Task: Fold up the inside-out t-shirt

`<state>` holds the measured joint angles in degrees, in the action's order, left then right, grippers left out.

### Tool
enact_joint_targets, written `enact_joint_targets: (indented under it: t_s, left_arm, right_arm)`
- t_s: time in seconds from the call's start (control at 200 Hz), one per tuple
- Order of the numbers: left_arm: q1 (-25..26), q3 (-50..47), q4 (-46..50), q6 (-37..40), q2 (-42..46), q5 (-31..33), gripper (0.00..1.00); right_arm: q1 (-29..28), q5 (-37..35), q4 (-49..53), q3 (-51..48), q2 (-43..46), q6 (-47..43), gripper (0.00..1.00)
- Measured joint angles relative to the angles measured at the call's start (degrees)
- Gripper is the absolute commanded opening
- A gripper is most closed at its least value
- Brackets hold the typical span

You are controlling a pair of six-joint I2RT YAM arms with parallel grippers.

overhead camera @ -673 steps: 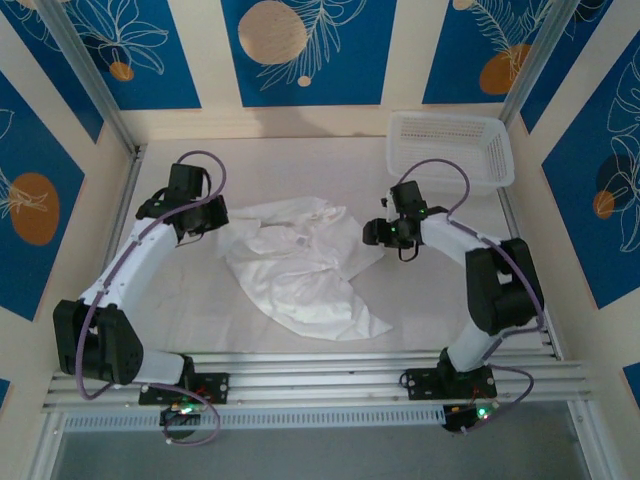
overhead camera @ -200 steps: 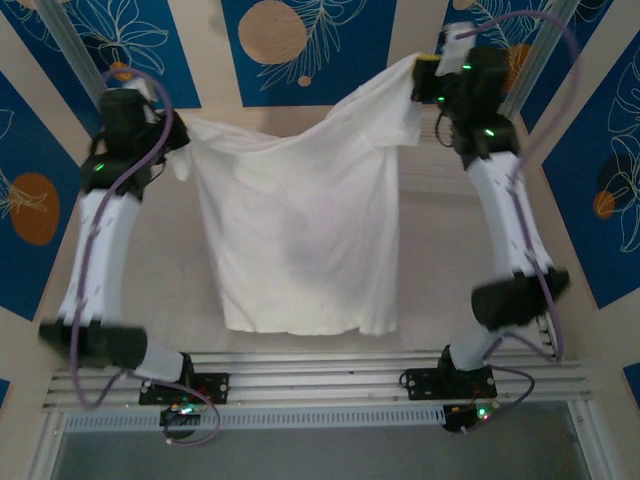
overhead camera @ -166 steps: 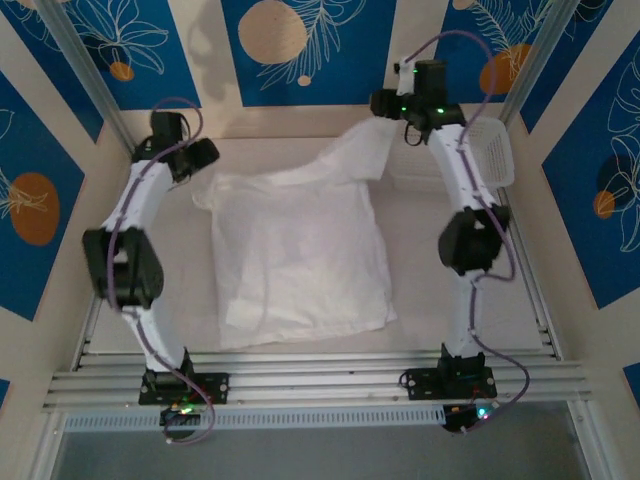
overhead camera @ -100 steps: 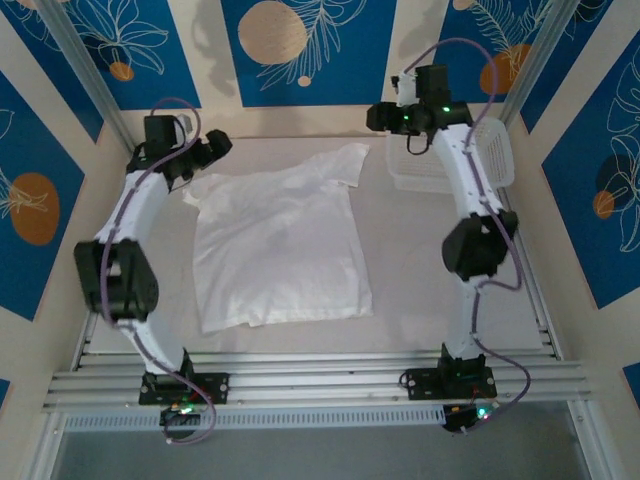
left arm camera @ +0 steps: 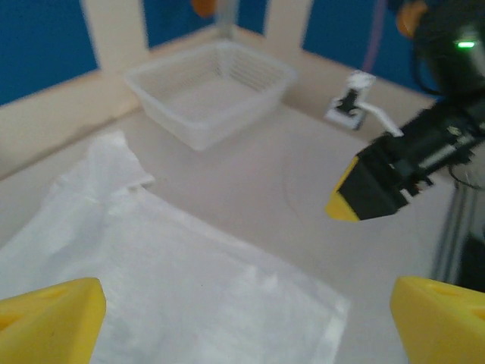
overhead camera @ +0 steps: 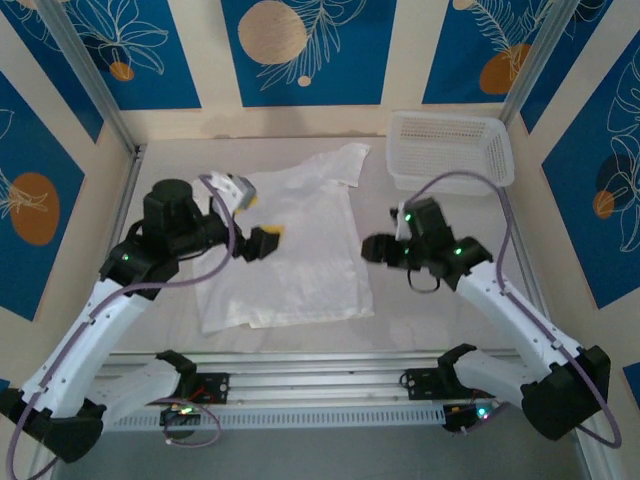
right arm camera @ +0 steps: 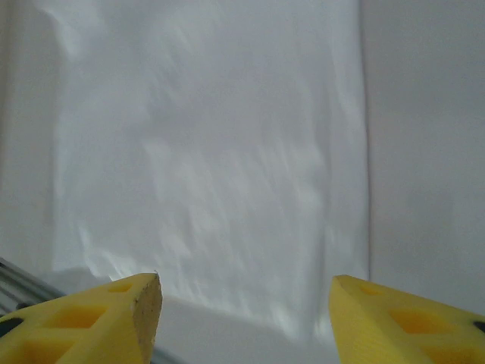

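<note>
Across the middle of the top view, the pale table [overhead camera: 440, 300] is carrying everything. White t-shirt [overhead camera: 300, 250] is lying spread flat at frame centre, hem toward the bottom edge, one short sleeve reaching toward the upper right. Cloth is showing only faint wrinkles, no folds.

Left arm [overhead camera: 110, 300] is running up from the lower left corner and bending toward centre. Right arm [overhead camera: 500, 300] is coming in from the lower right and pointing left. White plastic mesh basket [overhead camera: 450, 182] is sitting at upper right, near the raised sleeve but apart from it.

Left gripper [overhead camera: 258, 218] is hanging over the shirt's left half, yellow-tipped fingers spread apart, nothing between them. It is well above the cloth, not touching it. Right gripper [overhead camera: 368, 250] is sitting just beside the shirt's right edge, over bare table.

Left wrist view: left gripper [left arm camera: 246, 303] is showing both yellow fingertips wide apart at the bottom corners. White t-shirt [left arm camera: 174, 280] is filling the lower left, basket [left arm camera: 204, 125] is sitting at upper centre, and the right gripper [left arm camera: 364, 189] is coming in at the right of the frame.

Right wrist view: right gripper [right arm camera: 246, 303] is also gaping, fingertips at the bottom corners. White t-shirt [right arm camera: 212, 152] is lying flat beyond them, its edge running down the right side of the frame.
</note>
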<state>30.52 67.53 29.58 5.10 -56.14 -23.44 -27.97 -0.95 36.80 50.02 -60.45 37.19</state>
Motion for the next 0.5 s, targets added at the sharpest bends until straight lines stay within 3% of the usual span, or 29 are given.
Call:
enact_joint_targets:
  t_s: [0.12,0.255,0.5]
  left_arm:
    - [6.8,-2.2,6.4,7.6,-1.5,2.8,0.99]
    - [12.4,-8.0,9.1,13.0,-3.4,4.4,0.99]
    - [14.3,-12.7,7.8,16.1,-4.3,4.4,0.99]
  right_arm:
    - [-5.7,1.0,1.5,-9.0,0.4,11.8,0.59]
    - [-11.0,0.9,0.9,-12.0,-2.7,20.0,0.59]
    - [-13.1,1.2,-7.3,-11.9,-15.2,22.8,0.49]
